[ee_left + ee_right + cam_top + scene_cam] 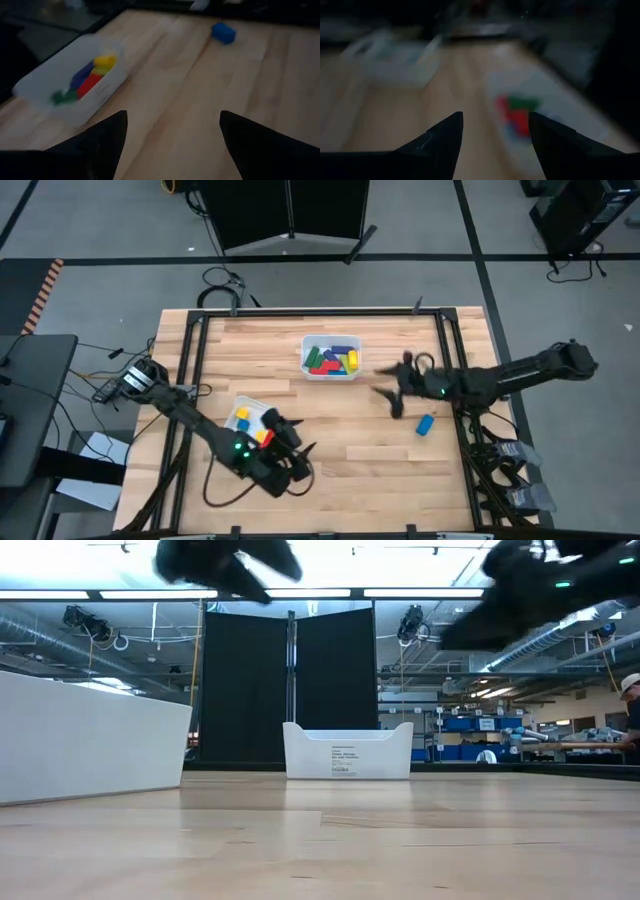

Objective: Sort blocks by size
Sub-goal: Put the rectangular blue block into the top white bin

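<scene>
High view | blue block (426, 424) lies diagonal; both arms' fingers spread, empty

The table (340, 440) has a top of pale wood planks with visible grain and a smooth, lightly glossy finish that catches the ceiling lights in the low view; its edges are framed with dark metal rails (185, 370). Both trays look like white plastic: the one near the far edge (331, 372) is slightly translucent and smooth, and the one toward the left edge (243, 408) looks the same. The blocks (331, 359) in them and the lone blue block (426, 424) near the right edge are solid-coloured, smooth and plastic-looking. The left claw (172, 135) and the right claw (495, 131) have dark matt fingers.
</scene>
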`<state>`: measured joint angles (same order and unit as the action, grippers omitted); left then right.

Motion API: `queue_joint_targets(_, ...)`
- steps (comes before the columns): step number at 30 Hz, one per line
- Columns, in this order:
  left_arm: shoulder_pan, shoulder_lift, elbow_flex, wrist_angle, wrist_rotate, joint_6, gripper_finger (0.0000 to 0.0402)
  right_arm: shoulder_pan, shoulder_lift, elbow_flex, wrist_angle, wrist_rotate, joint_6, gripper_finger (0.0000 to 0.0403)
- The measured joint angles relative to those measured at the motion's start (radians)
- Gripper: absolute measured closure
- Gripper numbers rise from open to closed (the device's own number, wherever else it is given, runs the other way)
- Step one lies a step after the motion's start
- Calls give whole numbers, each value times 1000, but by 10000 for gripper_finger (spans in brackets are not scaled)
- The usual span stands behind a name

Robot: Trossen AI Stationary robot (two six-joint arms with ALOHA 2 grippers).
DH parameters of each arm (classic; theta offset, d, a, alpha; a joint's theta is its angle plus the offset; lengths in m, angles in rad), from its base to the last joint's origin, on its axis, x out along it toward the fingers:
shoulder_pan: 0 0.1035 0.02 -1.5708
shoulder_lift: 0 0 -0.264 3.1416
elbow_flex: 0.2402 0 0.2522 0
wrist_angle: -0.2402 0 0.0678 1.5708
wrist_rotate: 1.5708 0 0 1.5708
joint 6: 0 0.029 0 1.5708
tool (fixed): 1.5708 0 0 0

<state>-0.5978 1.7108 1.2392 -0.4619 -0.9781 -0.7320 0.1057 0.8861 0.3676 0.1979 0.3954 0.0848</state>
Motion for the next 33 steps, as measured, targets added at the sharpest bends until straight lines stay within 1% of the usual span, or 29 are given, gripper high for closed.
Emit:
queue_joint_targets(2,28,5,0,83,17,109,77,88,-56,5,-185,-8,41,167)
queue_joint_targets(6,91,5,0,212,78,289,77,265,-99,71,-485,-22,136,167)
queue_joint_targets(10,162,6,-1,328,152,435,77,412,-67,187,-766,-23,177,167)
queue_joint_targets(14,222,5,0,427,240,516,77,493,12,301,-1029,-25,227,164)
queue_joint_targets(16,239,5,0,462,252,543,77,509,55,321,-1041,-33,255,159)
queue_joint_targets(17,244,5,0,478,257,553,77,512,77,323,-1049,-67,256,156)
queue_joint_targets(19,250,5,0,502,258,583,77,514,134,329,-1123,-115,278,149)
queue_joint_targets(22,251,5,0,543,258,619,77,510,230,342,-1215,-130,354,139)
queue_joint_targets(25,251,5,0,556,258,621,77,499,320,365,-1282,-184,365,131)
queue_joint_targets(29,251,5,0,556,258,615,77,476,406,403,-1312,-238,247,123)
queue_joint_targets(33,250,5,0,558,258,609,77,436,478,419,-1322,-331,120,119)
